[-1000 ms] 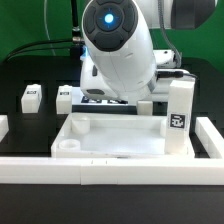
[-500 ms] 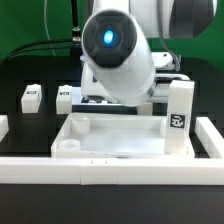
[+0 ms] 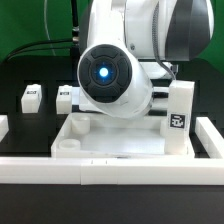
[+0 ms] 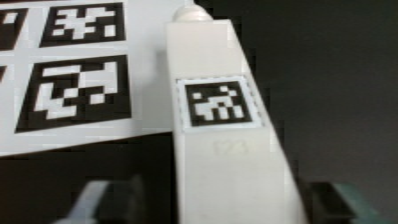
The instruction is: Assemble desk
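While the tool (image 4: pixel 217 200) hangs over one white leg (image 4: pixel 222 150) lying on the black tabletop (image 4: pixel 338 90), its fingers (image 4: pixel 111 200) stand either side of it with a dark gap at each: released, grasping nothing. This leg lies just beside the marker board (image 4: pixel 80 90).

Exterior view: the arm (image 3: pixel 110 75) hides the tool. The desk tray (image 3: pixel 110 145) sits in front, with an upright leg (image 3: pixel 180 108) at its corner on the exterior view's right. Towards the exterior view's left, another leg (image 3: pixel 30 96) and a fourth leg (image 3: pixel 64 97) rest apart from the tray.
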